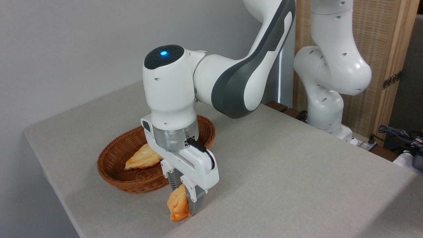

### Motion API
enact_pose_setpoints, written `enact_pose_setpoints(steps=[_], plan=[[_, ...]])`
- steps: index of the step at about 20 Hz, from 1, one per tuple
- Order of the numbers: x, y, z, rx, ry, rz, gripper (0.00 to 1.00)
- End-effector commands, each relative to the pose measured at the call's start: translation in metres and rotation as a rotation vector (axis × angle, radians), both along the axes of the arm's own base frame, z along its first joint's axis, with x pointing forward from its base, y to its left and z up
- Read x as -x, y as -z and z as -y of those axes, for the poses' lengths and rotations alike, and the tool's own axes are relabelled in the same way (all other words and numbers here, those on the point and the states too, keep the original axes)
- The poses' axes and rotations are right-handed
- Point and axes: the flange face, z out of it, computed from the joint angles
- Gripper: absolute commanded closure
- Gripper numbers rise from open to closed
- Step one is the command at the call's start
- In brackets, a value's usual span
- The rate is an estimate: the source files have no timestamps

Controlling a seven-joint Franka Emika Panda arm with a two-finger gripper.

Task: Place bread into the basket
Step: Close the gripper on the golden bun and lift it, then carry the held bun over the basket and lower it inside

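One basket [132,177]; two pastries: bread [177,206], flat pastry [142,158].
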Motion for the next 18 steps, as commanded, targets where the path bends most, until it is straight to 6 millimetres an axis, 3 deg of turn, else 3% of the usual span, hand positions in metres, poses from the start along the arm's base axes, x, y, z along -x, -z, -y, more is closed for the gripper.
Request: enact_pose_setpoints(steps=[1,8,12,15,18], plan=[[-0.003,-0.007,-0.005,-0.001,0.012,0.034,0.63],[0.003,-0.043,-0.007,0.019,0.001,0.096,0.62],[0.009,-0.082,-0.002,0.084,-0.023,0.17,0.58],[0.013,-0.107,0.025,0.129,0.004,0.215,0.58],[0.016,-0.11,0.057,0.137,0.056,0.203,0.56]])
